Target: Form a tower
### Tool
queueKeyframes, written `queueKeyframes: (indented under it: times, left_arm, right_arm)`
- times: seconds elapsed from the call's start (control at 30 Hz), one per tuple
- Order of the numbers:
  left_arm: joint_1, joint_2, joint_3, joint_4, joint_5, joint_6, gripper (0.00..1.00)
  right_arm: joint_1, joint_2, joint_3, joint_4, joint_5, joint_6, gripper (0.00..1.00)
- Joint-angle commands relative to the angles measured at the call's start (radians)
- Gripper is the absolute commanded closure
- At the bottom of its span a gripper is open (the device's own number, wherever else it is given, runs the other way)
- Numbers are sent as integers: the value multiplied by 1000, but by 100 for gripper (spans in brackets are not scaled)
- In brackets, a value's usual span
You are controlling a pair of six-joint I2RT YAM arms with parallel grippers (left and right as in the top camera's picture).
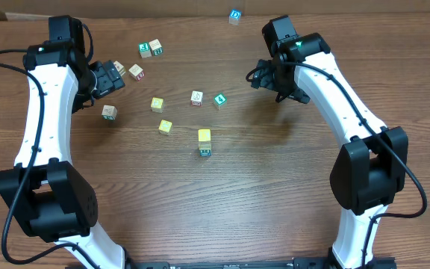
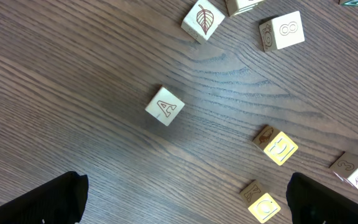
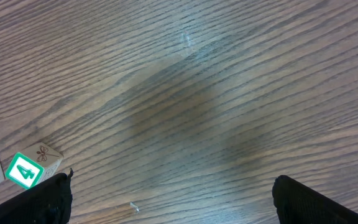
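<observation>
The tower (image 1: 204, 142) stands near the table's middle: a plain yellow cube sits on a teal-blue printed one. My left gripper (image 1: 108, 78) hovers open at the back left, well away from it. In its wrist view the left gripper (image 2: 185, 211) holds nothing, with a white "A" cube (image 2: 165, 106) ahead and two yellow-topped cubes (image 2: 279, 148) to the right. At the back right my right gripper (image 1: 264, 75) is open over bare wood. The right wrist view has the right gripper (image 3: 173, 208) empty, with a teal "4" cube (image 3: 27, 169) by its left finger (image 3: 33, 202).
Loose cubes lie scattered left of centre: two yellow ones (image 1: 157, 104), a white one (image 1: 196, 98), a teal one (image 1: 219, 99), and several more at the back left (image 1: 145, 50). A blue cube (image 1: 234, 15) sits at the far edge.
</observation>
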Motion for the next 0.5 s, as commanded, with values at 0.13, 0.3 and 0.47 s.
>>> queueKeyframes:
  times: [0.13, 0.3, 0.47]
  left_arm:
    - [-11, -33, 5, 1, 5, 15, 0]
    - [-47, -97, -81, 9, 5, 15, 0]
    - [-97, -185, -220, 9, 5, 15, 1]
  right_arm:
    - [-4, 4, 21, 0, 11, -2, 0]
    - [-4, 4, 21, 0, 11, -2, 0]
    - [-4, 4, 21, 0, 11, -2, 0]
